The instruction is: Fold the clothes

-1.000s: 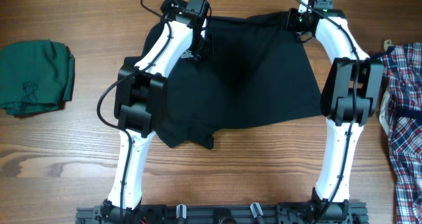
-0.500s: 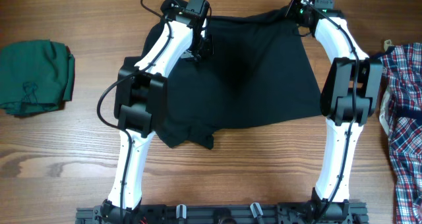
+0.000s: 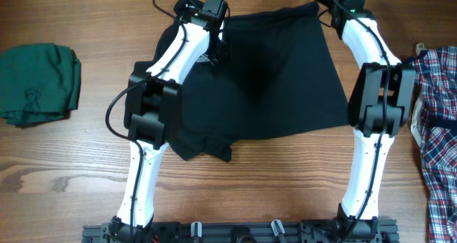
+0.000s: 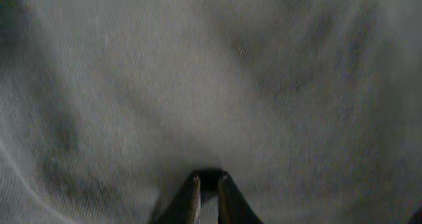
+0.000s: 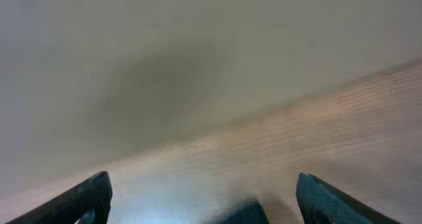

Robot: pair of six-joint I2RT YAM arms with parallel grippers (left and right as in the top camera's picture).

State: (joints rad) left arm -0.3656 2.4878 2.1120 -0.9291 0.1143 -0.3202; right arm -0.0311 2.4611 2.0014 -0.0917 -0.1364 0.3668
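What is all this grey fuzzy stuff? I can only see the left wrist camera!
Observer: It's a black shirt, spread on the table. Your left gripper is pinching it near its far edge, on the left side.
Operator: Where's my other gripper?
Observer: The right gripper is by the shirt's far right corner, open and holding nothing.
Operator: Any other clothes?
Observer: A green garment lies folded at the far left, and a plaid shirt at the right edge.
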